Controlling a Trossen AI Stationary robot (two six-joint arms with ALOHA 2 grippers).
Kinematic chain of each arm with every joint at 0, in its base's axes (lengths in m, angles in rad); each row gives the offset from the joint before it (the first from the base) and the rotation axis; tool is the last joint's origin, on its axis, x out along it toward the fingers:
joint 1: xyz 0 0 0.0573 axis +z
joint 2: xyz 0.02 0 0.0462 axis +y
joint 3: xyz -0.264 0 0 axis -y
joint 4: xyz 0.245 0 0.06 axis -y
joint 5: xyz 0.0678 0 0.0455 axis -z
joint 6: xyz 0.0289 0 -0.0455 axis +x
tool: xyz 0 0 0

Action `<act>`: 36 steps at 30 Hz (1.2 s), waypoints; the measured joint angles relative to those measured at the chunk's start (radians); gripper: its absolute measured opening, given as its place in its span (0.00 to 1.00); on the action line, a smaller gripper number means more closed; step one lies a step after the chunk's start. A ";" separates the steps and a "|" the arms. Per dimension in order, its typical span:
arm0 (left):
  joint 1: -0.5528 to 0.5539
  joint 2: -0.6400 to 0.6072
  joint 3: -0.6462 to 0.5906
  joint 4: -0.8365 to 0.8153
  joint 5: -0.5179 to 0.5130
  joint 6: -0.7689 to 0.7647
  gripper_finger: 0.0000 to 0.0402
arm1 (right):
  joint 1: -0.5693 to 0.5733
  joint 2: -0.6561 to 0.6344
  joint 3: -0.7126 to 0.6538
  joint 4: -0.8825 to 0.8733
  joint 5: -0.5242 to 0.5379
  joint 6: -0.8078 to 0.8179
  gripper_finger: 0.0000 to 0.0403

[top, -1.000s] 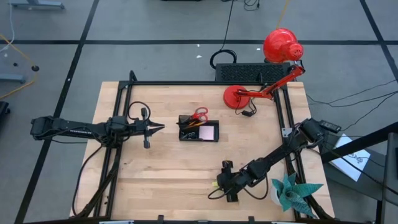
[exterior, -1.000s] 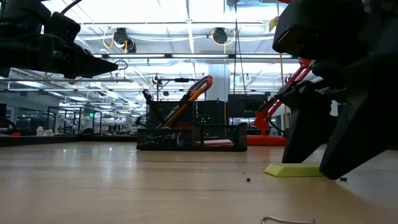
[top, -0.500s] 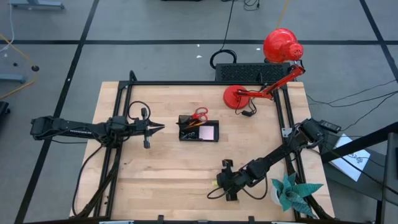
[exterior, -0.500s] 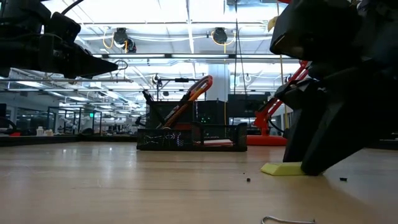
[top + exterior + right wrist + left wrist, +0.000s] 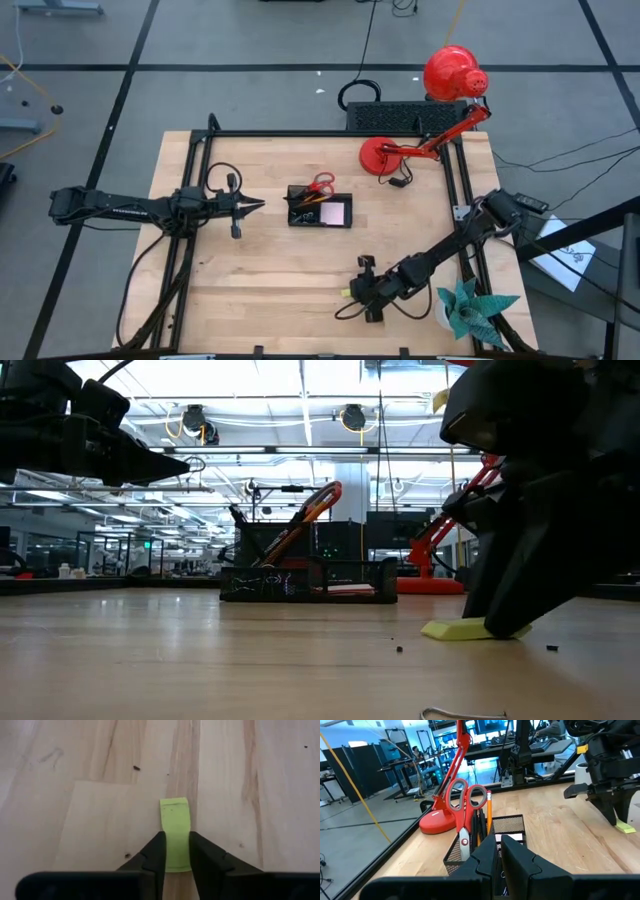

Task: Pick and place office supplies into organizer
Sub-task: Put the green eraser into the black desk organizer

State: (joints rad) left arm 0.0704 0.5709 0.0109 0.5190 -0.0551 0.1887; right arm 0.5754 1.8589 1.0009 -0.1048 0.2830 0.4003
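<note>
Right end effector (image 5: 174, 851) pinches narrow on the yellow piece (image 5: 175, 827), flat on the surface (image 5: 270, 270) well apart from the organizer (image 5: 320, 210). Looks light and thin, maybe slippery; grabbing its long edges seems best.

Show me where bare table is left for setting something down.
Free: the near-left table, between the left hand and the front edge, and the strip right of the organizer. Crowded: the lamp at the back, and near-right, where the right hand pinches the yellow piece.
</note>
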 joint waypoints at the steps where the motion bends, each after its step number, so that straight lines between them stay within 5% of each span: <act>1: 0.000 0.000 0.000 0.000 0.000 0.000 0.09 | -0.003 -0.007 -0.001 0.005 0.000 -0.009 0.17; 11: 0.000 0.000 0.000 0.000 0.000 0.010 0.09 | -0.052 -0.075 -0.003 0.087 0.027 -0.112 0.17; 20: 0.000 0.000 0.000 0.000 0.000 0.011 0.09 | -0.202 -0.093 0.000 0.328 0.034 -0.352 0.17; 27: 0.000 0.000 0.000 0.000 0.000 0.016 0.09 | -0.341 -0.093 0.004 0.395 0.029 -0.392 0.17; 36: 0.000 0.000 0.000 0.000 0.000 0.018 0.09 | -0.450 -0.079 0.087 0.393 -0.060 -0.468 0.17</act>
State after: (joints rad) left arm 0.0705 0.5711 0.0109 0.5194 -0.0549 0.2067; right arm 0.1253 1.7798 1.0882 0.2878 0.2233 -0.0677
